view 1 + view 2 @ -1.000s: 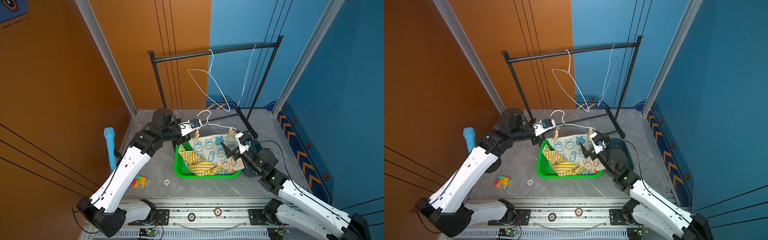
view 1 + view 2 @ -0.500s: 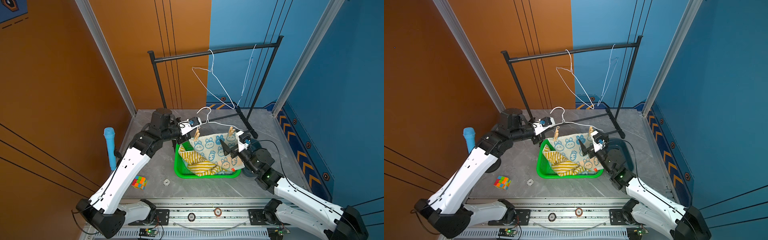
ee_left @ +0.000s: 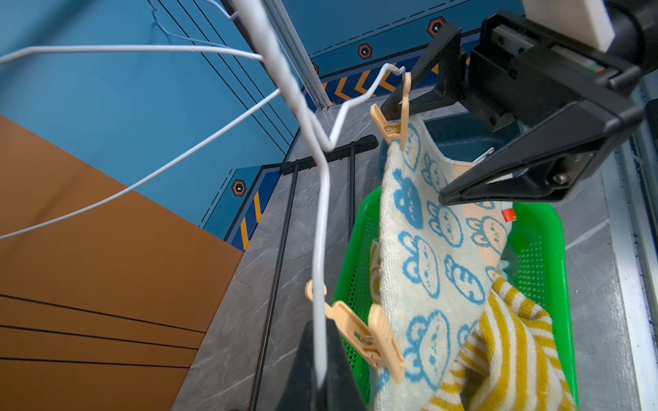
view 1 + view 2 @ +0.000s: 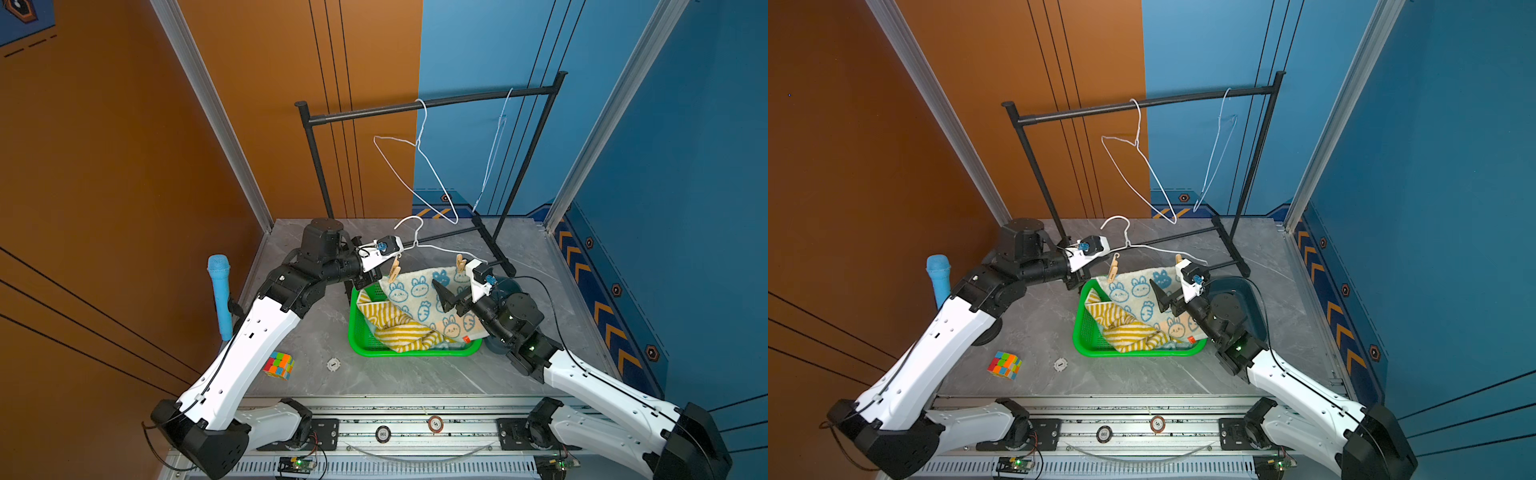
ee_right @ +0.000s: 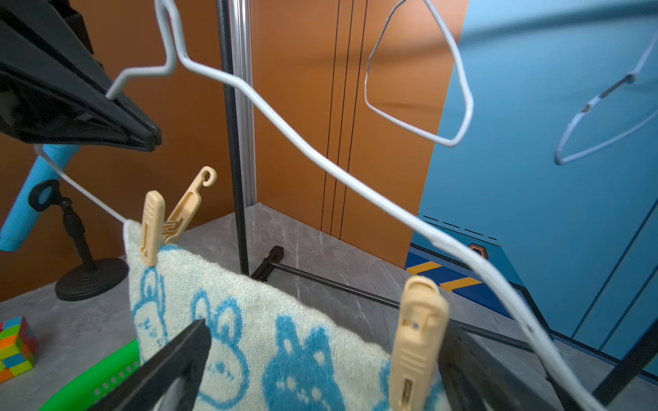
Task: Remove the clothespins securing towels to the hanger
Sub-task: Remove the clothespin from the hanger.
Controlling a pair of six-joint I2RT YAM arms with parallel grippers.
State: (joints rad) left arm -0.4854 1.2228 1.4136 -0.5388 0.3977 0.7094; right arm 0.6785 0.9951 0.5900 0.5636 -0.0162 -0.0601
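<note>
Left tool (image 3: pixel 320 341) is clamped tight on the white wire hanger (image 3: pixel 322 220), holding it up above the green basket (image 3: pixel 548 242); I'd guess that's so a freed towel drops straight in. Right tool (image 5: pixel 320 356) stands wide apart and grips nothing. One clothespin (image 5: pixel 416 338) sits between its fingers (image 5: pixel 171 359), close against one of them, probably lined up for a squeeze. That pin and the second clothespin (image 5: pixel 153 227), just beside the left tool, fasten the bunny towel (image 5: pixel 249 320) to the hanger's lower wire. The towel's lower half trails into the basket over the yellow striped towel (image 4: pixel 399 330). Two bare hangers (image 4: pixel 417 143) hang on the black rack (image 4: pixel 457 100) behind.

As for writing, the bunny towel has a small red tag (image 3: pixel 508 215), too small to read. A white disc (image 4: pixel 333 364) on the grey surface (image 4: pixel 415 378) bears a mark I can't make out. No brand shows.
</note>
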